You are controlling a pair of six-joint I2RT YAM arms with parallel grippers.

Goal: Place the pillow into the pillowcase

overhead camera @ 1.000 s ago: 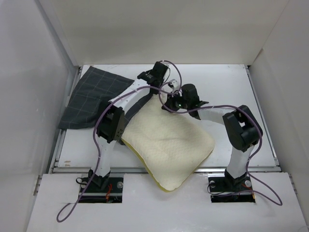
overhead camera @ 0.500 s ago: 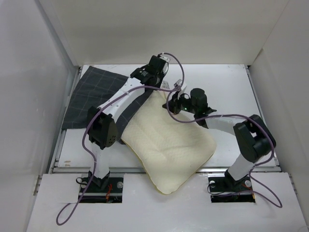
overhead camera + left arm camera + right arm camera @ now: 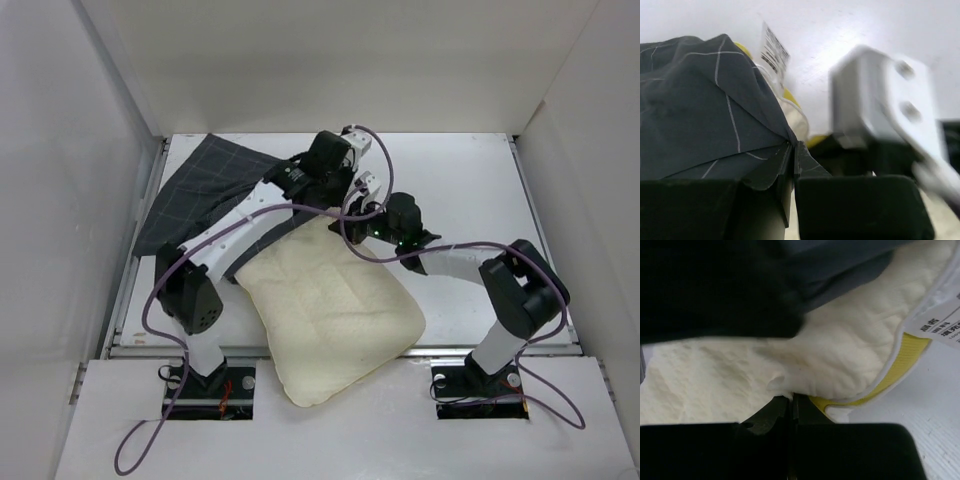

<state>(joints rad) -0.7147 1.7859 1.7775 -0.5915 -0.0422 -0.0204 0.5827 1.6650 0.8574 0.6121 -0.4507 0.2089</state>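
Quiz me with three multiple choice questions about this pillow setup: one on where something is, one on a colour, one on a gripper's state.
1. In the top view, where on the table does most of the pillowcase lie?
A. Far left corner
B. Near right corner
C. Far right corner

2. What colour is the edging along the pillow beside its label?
A. Red
B. Yellow
C. Green

3. What state is the left gripper in?
A. Wide open
B. Shut on the pillowcase
C. Shut on a cable

Answers:
1. A: the top view shows the dark checked fabric spread at the far left.
2. B: the right wrist view shows a yellow band along the seam.
3. B: the left wrist view shows the fingers closed together with a fold of checked fabric pinched between them.
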